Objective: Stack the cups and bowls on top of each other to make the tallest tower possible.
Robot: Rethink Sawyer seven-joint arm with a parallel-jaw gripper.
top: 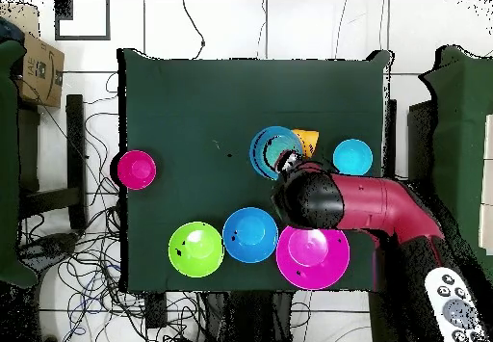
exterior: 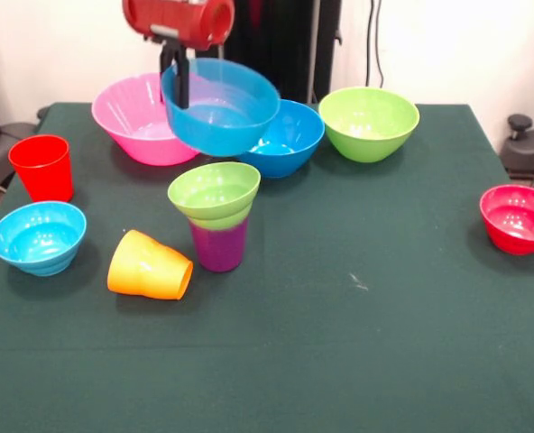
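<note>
My gripper (exterior: 177,77) is shut on the rim of a mid-sized blue bowl (exterior: 224,108) and holds it tilted in the air. Below and in front of it, a small lime green bowl (exterior: 215,189) sits on the upright purple cup (exterior: 219,245). The orange cup (exterior: 148,266) lies on its side to the left of that stack. The red cup (exterior: 41,167) stands upright at the left. In the overhead view the held blue bowl (top: 271,148) covers the stack, with the orange cup (top: 306,142) beside it.
At the back stand the big pink bowl (exterior: 127,117), another blue bowl (exterior: 294,140) and a lime green bowl (exterior: 368,122). A small light blue bowl (exterior: 38,236) sits front left. A small red bowl (exterior: 518,218) sits near the right edge.
</note>
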